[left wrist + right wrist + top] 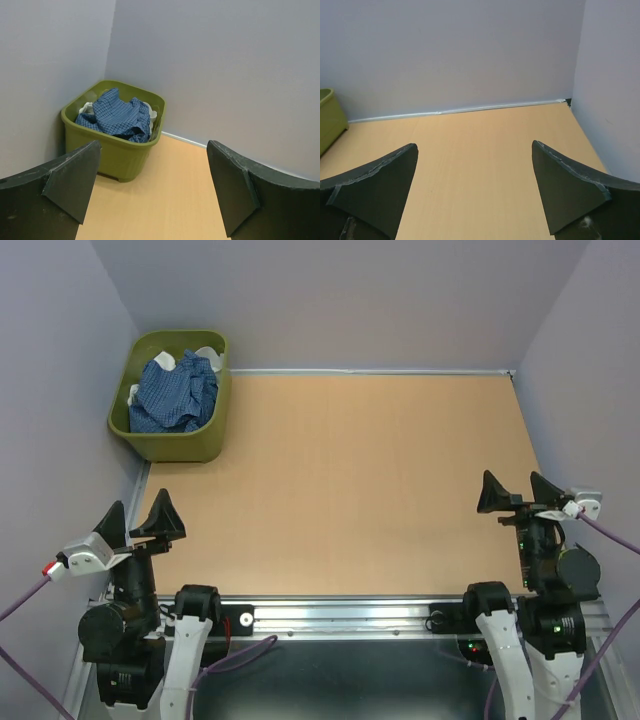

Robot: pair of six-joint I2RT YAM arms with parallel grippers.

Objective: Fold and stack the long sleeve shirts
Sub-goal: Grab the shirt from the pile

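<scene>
Dark blue checked shirt (175, 390) lies crumpled inside the olive-green tub (182, 448). A white garment (207, 353) shows beneath it, against the tub's rim. Count: two garments, one tub, nothing folded. Left gripper (141, 510) stands near the tub's front, apart from it, spread wide and empty. Right gripper (512, 490) is well apart from the tub across the table (350, 490), likewise wide and empty. Two grippers in all.

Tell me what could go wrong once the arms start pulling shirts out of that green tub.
The blue checked shirt lies crumpled over the white garment, so one grab may lift both tangled. The tub sits tight in the far left corner; the open left end effector could bump its rim reaching in.
</scene>
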